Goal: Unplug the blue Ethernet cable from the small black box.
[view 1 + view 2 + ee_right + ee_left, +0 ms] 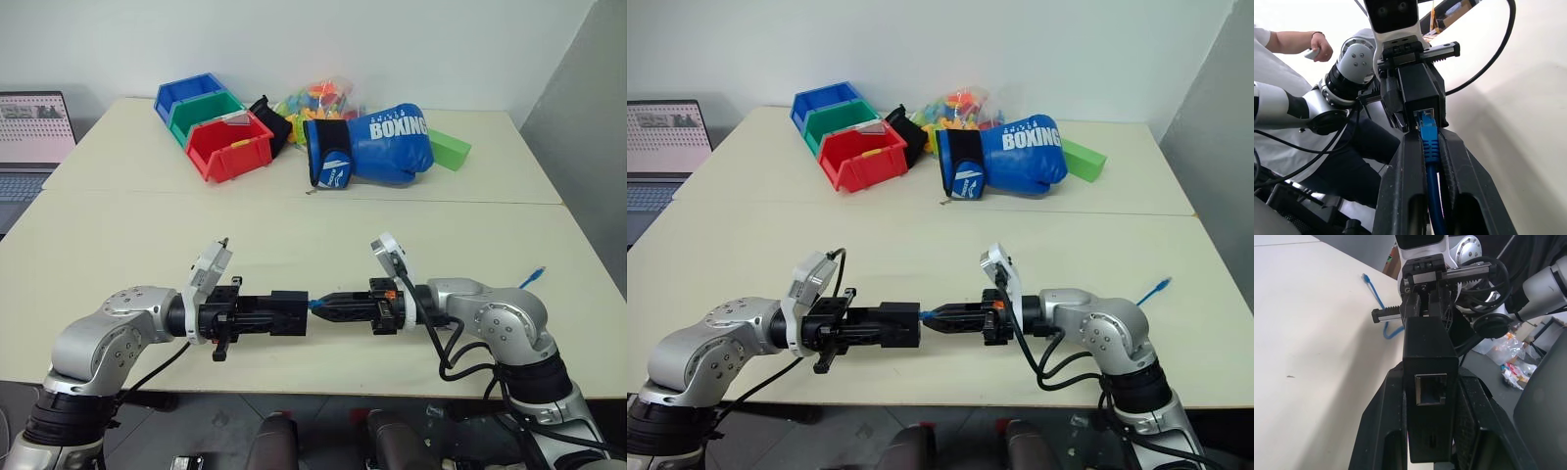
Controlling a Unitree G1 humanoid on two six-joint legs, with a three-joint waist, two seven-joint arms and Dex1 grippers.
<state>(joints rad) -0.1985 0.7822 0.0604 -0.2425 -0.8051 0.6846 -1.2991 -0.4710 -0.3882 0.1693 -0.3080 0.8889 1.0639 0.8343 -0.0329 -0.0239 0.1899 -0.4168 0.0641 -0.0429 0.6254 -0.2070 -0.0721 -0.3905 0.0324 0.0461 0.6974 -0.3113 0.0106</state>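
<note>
Plug: the blue Ethernet cable (1429, 142) is seated in the port of the small black box (1420, 90), both held up in front of me above the surface (294, 225).
Right gripper: my right gripper (1430, 147) is clamped on the cable's boot just behind the plug, its fingers (1408, 161) shut tight either side of it.
Left gripper: my left gripper (1427, 396) is closed on the box, an empty port facing its camera.
Latch risk: I judge the clip may not be pressed; pulling straight out could then snap it or stall the pull.
Slip risk: the boot is narrow, so my fingers could slide along the cord and leave the plug in.
Box risk: a hard tug could twist or drag the box out of my left gripper.
Snag risk: the cable's free end (530, 278) lies on the surface by my right arm and could catch.
</note>
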